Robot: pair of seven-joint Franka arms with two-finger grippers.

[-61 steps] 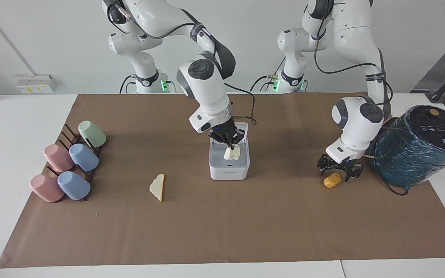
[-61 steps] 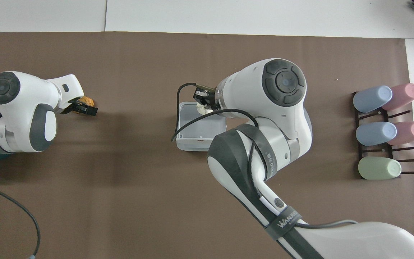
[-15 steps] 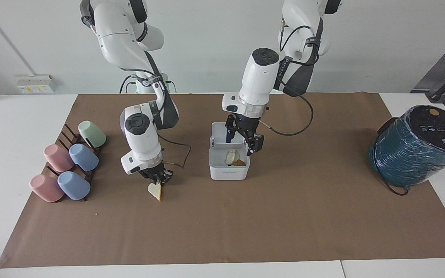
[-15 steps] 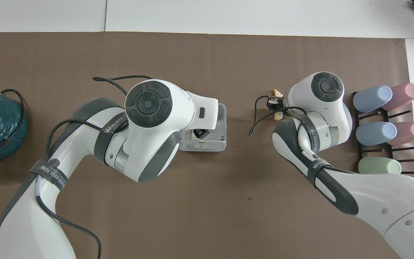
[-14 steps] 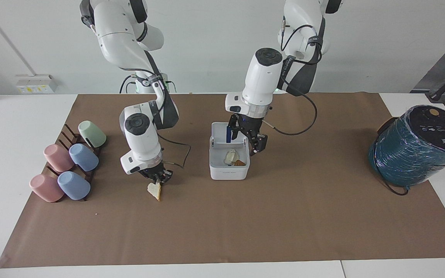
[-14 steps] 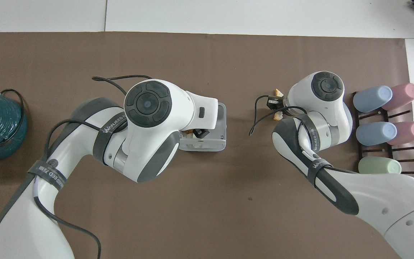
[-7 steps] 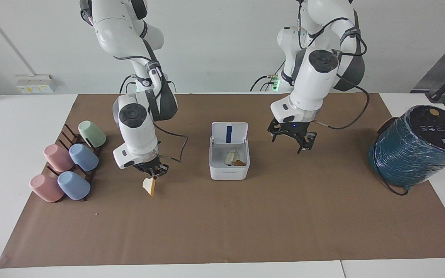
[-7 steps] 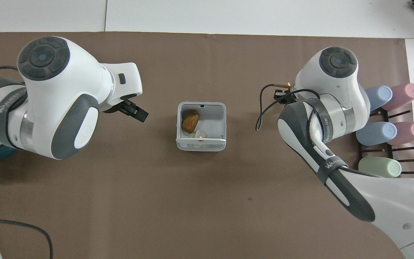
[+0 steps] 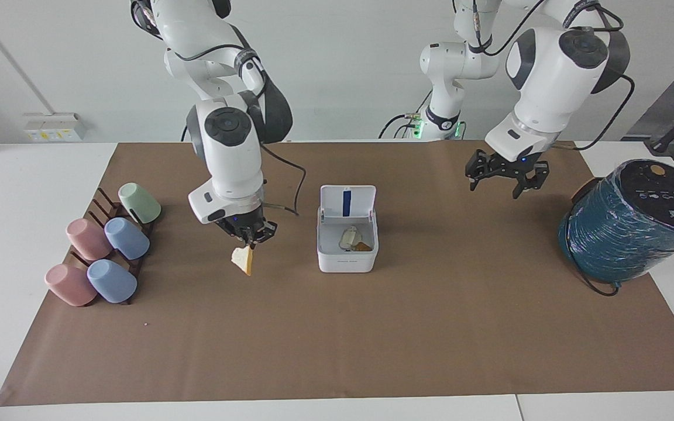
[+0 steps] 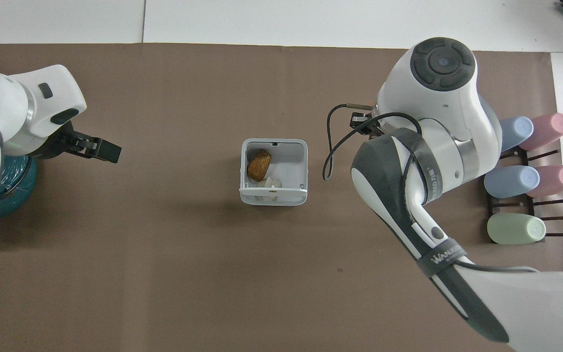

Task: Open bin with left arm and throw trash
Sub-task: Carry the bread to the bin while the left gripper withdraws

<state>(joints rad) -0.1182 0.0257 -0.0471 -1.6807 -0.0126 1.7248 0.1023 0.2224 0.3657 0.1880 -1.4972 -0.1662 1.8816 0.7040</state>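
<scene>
The white bin (image 9: pixel 347 262) stands mid-mat with its lid (image 9: pixel 347 202) hinged up and a blue strip showing inside it. In the bin lie the white paper wad (image 9: pixel 347 237) and the yellow-orange lump (image 10: pixel 259 165). My right gripper (image 9: pixel 249 235) is shut on the pale wedge with the tan edge (image 9: pixel 242 261), held above the mat beside the bin toward the right arm's end. My left gripper (image 9: pixel 504 178) is open and empty, raised over the mat between the bin and the teal cylinder. In the overhead view the right arm hides the wedge.
A rack of pastel cups (image 9: pixel 103 245) lies at the right arm's end of the mat. A large teal wrapped cylinder (image 9: pixel 629 225) with a cable stands at the left arm's end. The brown mat (image 9: pixel 337 339) covers the table.
My right gripper has lifted the wedge off the mat and carried it toward the bin. My left gripper has drawn away from the bin, higher and toward the teal cylinder.
</scene>
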